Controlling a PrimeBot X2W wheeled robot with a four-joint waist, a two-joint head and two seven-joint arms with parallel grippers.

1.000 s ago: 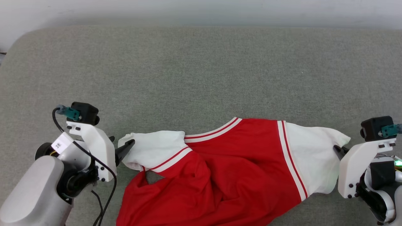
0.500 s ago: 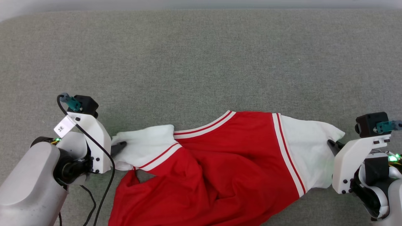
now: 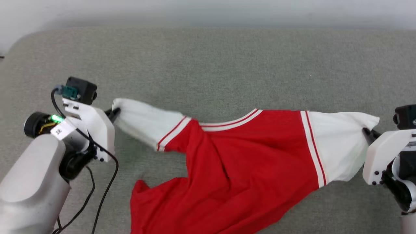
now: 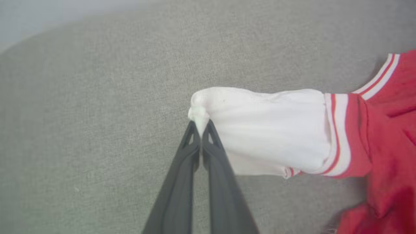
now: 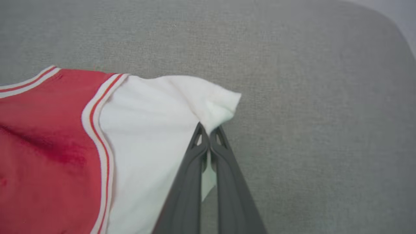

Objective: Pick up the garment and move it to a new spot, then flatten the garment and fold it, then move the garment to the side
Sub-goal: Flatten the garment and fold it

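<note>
The garment (image 3: 247, 156), a red shirt with white short sleeves and red-and-white stripe trim, hangs stretched between my two grippers above the grey surface. My left gripper (image 3: 115, 112) is shut on the tip of the left white sleeve (image 4: 260, 126), with the pinched cloth showing between the dark fingers (image 4: 182, 169) at my left gripper (image 4: 201, 125). On the other side my right gripper (image 3: 366, 131) is shut on the edge of the right white sleeve (image 5: 162, 110), pinched at my right gripper (image 5: 208, 128). The red body sags and bunches toward the near edge. No print shows.
A grey fabric-covered surface (image 3: 208, 65) spreads under and beyond the shirt, with a rounded far-left corner and a pale wall behind it. A black cable (image 3: 104, 191) loops down from the left wrist.
My left gripper has shut on the left sleeve and lifted it up and to the left, stretching the sleeve out. The red body has unfolded somewhat. The head camera has shifted.
</note>
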